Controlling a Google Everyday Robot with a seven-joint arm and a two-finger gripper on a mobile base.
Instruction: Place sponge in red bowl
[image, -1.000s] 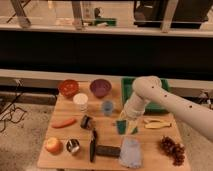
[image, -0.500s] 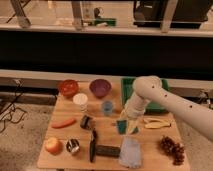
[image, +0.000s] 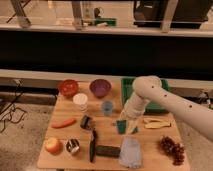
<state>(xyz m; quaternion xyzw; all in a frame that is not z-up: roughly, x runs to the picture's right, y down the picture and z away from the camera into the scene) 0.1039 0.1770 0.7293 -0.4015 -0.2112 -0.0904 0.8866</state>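
Pinching sponge (image: 121, 128): gripper (image: 126, 121), low at mid-table (image: 60, 152), fingers closed on it. Likely soft, light, squashy; best held across its narrow sides.

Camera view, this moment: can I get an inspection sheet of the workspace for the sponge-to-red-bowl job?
Surface: wooden table, crowded.
Job's things: sponge low over the table's middle right, at the tip of the hand; red bowl at the back left, sponge not in it.
Clutter: purple bowl, white cup, blue cup, carrot, apple, dark block, grey-blue cloth, banana, grapes, green tray.
Grippers: hand shut, low at the sponge, holding it.
Cables: black cables on the floor, left of the table.
Surroundings: railing behind.
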